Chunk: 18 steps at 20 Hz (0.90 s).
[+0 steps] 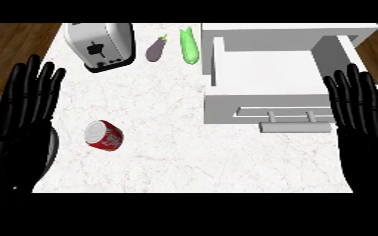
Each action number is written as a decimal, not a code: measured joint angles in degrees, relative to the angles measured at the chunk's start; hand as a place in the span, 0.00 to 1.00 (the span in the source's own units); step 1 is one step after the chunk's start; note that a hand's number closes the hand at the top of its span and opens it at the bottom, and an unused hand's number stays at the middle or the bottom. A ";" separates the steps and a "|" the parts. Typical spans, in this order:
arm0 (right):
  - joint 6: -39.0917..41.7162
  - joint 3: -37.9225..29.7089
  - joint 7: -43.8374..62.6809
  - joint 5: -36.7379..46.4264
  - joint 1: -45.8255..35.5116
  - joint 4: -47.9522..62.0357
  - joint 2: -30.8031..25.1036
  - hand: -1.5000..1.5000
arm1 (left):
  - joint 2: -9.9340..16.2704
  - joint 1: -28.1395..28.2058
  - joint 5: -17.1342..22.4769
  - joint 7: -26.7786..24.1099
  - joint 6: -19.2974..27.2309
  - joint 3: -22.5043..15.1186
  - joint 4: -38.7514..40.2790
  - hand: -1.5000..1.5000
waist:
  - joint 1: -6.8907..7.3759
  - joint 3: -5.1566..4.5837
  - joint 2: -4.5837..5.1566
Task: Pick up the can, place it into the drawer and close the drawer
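Standing upright near the worktop's (pixel 192 155) front left corner, the red can (pixel 104 136) shows its silver top facing up. Left robot hand (pixel 28 105): open, fingers straight and pointing toward the back, sitting over the left edge. The can is just beside this hand, toward the middle of the worktop and level with the palm; can and hand are apart, no contact. Right robot hand (pixel 356 105): open as well, fingers straight, over the right edge, well apart from the can.

Drawer (pixel 266 80): white, pulled open, at the back right of the worktop, its front panel with a bar handle (pixel 294 126) facing the front edge. The right hand is just beside the drawer's right wall.

Along the back edge: toaster (pixel 100 46) at the back left corner, then an eggplant (pixel 156 49) and a cucumber (pixel 189 46) between toaster and drawer.
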 measured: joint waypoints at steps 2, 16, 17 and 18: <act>0.76 -0.52 -0.69 -0.79 0.05 0.69 -0.31 0.00 | 1.50 -0.27 3.43 -1.13 -3.73 0.31 0.78 0.00 | 0.01 -0.41 -0.19; -3.70 -6.62 8.41 -1.54 6.45 0.92 -0.19 0.00 | 28.23 2.71 35.14 -0.66 -44.92 7.36 17.57 0.00 | -0.66 -1.10 -0.34; -3.27 -7.61 8.44 -2.41 7.18 0.77 -0.58 0.00 | 30.13 2.89 37.04 -0.97 -47.57 8.78 19.31 0.00 | -0.57 -1.09 -0.38; -3.09 -8.44 8.65 -3.06 7.00 1.01 -0.91 0.00 | 31.94 3.06 38.67 -1.36 -50.22 10.28 21.15 0.00 | -0.42 -1.07 -0.42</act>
